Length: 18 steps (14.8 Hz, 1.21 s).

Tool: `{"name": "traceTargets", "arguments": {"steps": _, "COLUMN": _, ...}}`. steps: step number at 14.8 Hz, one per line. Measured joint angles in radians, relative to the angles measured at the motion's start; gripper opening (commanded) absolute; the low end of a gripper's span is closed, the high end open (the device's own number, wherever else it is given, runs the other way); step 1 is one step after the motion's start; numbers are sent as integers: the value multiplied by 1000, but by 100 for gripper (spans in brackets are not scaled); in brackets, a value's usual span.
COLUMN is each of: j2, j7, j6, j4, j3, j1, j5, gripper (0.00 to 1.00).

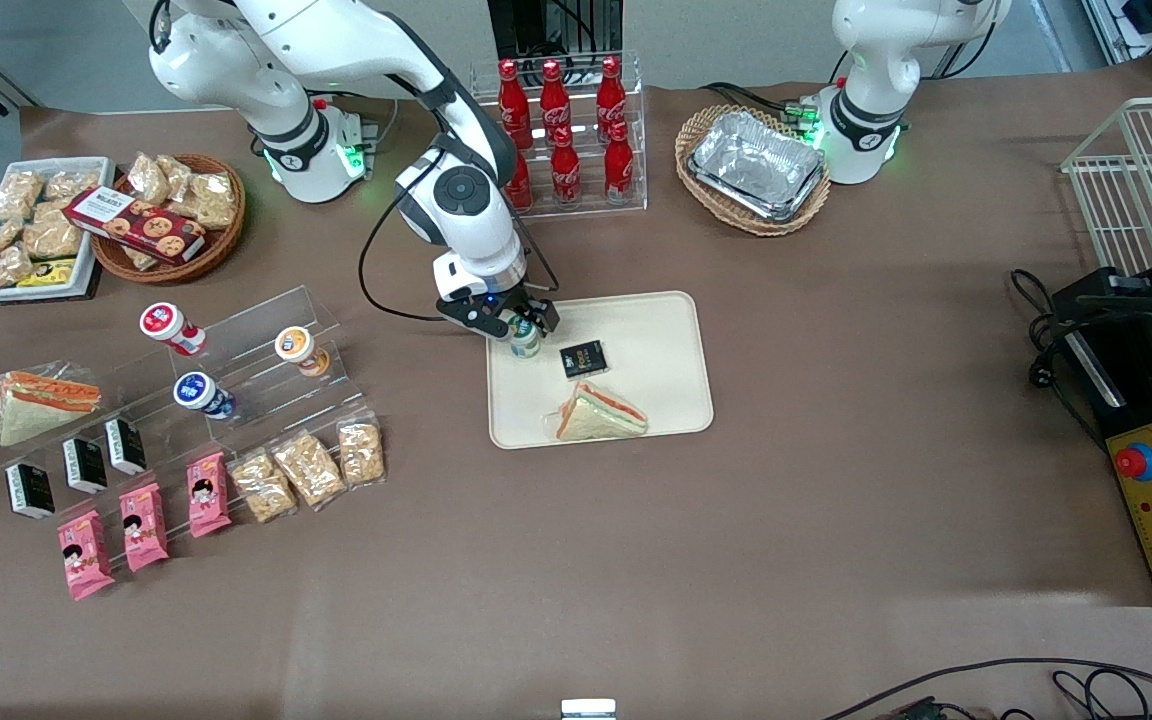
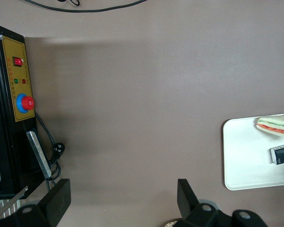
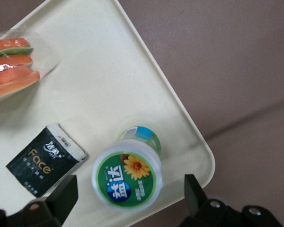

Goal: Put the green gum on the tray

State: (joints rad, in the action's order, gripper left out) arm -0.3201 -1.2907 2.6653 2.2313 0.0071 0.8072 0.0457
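The green gum [image 3: 128, 178], a small white bottle with a green round lid bearing a flower, stands upright on the cream tray [image 3: 109, 85] close to one rounded corner. My right gripper [image 3: 128, 191] hangs just above it, open, with a wide gap between each black finger [image 3: 66, 194] and the lid, so nothing is held. From the front, the gripper [image 1: 516, 325] sits over the green gum [image 1: 525, 340] at the tray's [image 1: 656, 330] corner nearest the working arm's base.
A black packet [image 1: 583, 358] and a wrapped sandwich [image 1: 598, 413] also lie on the tray. A clear stepped rack with other gum bottles [image 1: 204, 392] and snack packs stands toward the working arm's end. Cola bottles [image 1: 561, 130] and a basket of foil trays [image 1: 756, 168] stand farther back.
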Motion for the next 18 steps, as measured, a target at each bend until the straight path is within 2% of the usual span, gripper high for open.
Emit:
{"name": "traceTargets", "arguments": {"steps": 5, "j2": 24, "j7": 1, "j6": 5, "j4": -16, "j3": -7, "j1": 0, "j5": -11, "gripper": 100}}
{"name": "traceTargets", "arguments": {"steps": 7, "j2": 54, "j7": 5, "j6": -46, "j4": -40, "j3": -9, "j1": -1, "j5": -13, "gripper": 100}}
{"name": "traceTargets", "arguments": {"steps": 12, "j2": 135, "j7": 88, "j6": -401, "j4": -235, "j3": -25, "j1": -12, "j5": -20, "gripper": 100}}
{"name": "traceTargets", "arguments": {"steps": 18, "j2": 188, "j7": 282, "j6": -865, "j4": -552, "j3": -54, "j1": -42, "j5": -23, "gripper": 100}}
